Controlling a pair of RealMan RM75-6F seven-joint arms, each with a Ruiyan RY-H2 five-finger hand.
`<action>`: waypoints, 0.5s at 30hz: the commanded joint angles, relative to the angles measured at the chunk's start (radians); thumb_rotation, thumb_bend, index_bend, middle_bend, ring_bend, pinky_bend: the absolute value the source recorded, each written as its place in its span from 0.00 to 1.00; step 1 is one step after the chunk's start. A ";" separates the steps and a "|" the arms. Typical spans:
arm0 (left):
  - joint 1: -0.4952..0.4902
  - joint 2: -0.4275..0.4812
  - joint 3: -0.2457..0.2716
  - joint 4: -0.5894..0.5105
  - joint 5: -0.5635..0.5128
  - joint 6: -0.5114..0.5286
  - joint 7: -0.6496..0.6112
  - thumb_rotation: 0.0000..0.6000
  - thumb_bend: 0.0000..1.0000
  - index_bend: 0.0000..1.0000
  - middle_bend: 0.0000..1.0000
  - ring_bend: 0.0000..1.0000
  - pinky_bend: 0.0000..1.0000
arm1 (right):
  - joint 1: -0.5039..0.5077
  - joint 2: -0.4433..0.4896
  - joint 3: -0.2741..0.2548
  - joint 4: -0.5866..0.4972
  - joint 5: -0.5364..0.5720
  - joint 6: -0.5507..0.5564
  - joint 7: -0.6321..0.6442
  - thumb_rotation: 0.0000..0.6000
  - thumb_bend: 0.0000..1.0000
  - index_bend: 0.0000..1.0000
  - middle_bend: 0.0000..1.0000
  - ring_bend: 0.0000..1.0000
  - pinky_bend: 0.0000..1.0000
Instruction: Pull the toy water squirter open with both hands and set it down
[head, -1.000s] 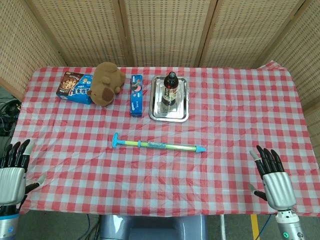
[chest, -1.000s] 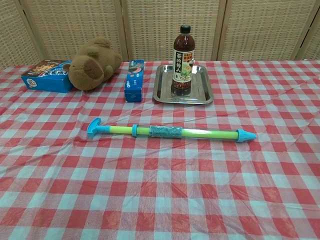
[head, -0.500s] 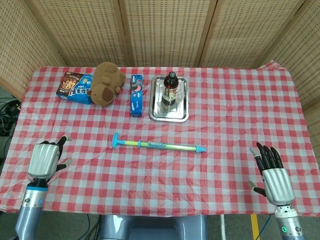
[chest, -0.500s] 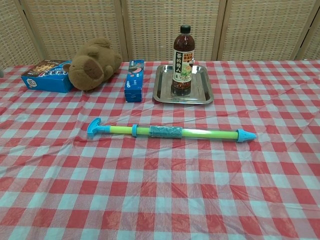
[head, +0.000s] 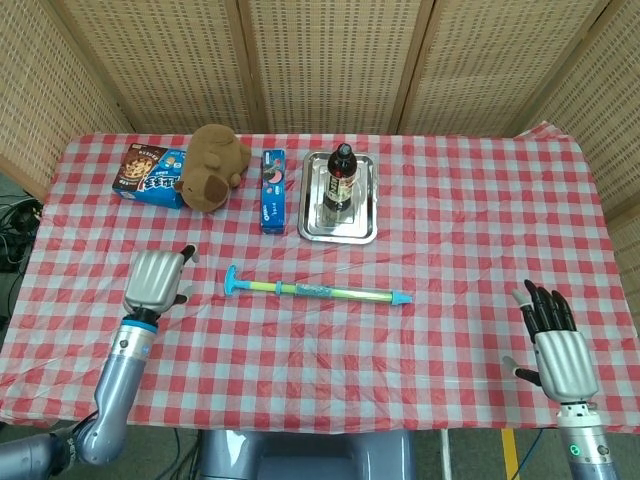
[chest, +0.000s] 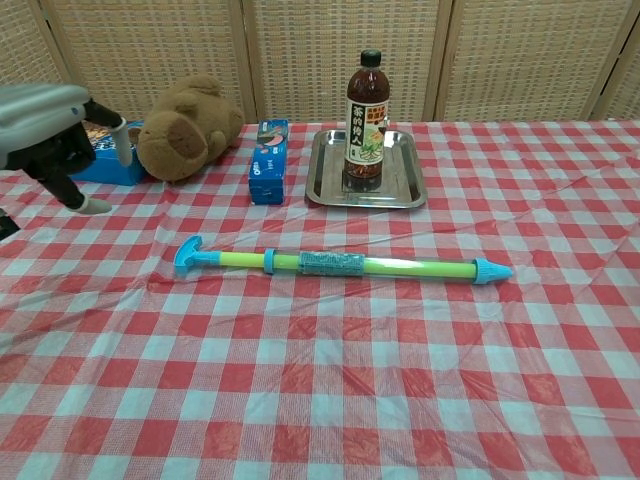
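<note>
The toy water squirter (head: 316, 291) (chest: 340, 264) lies flat across the middle of the checked tablecloth, blue T-handle at its left end, blue nozzle at its right. My left hand (head: 156, 278) (chest: 50, 130) hovers palm down to the left of the handle, a short gap away, holding nothing, fingers apart. Far off at the table's near right edge, my right hand (head: 555, 345) stands with fingers spread and empty; the chest view does not show it.
Along the back stand a blue snack box (head: 148, 173), a brown plush toy (head: 212, 166), a blue biscuit pack (head: 273, 190) and a dark bottle (head: 341, 178) on a metal tray (head: 361, 226). Wicker screens close off the rear.
My left hand has swept from the table's near left edge inward and forward, ending beside the squirter's handle. My right hand has drifted slightly back and right. The squirter has not moved.
</note>
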 joint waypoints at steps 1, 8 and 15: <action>-0.076 -0.046 -0.027 0.042 -0.093 -0.046 0.058 1.00 0.21 0.40 0.88 0.80 0.67 | 0.002 0.000 0.004 0.003 0.008 -0.004 0.007 1.00 0.13 0.00 0.00 0.00 0.00; -0.205 -0.132 -0.040 0.145 -0.272 -0.096 0.152 1.00 0.22 0.40 0.88 0.80 0.68 | 0.009 0.000 0.013 0.018 0.036 -0.023 0.028 1.00 0.13 0.00 0.00 0.00 0.00; -0.321 -0.238 -0.024 0.280 -0.418 -0.131 0.196 1.00 0.23 0.40 0.88 0.80 0.68 | 0.016 -0.003 0.009 0.029 0.040 -0.039 0.042 1.00 0.13 0.00 0.00 0.00 0.00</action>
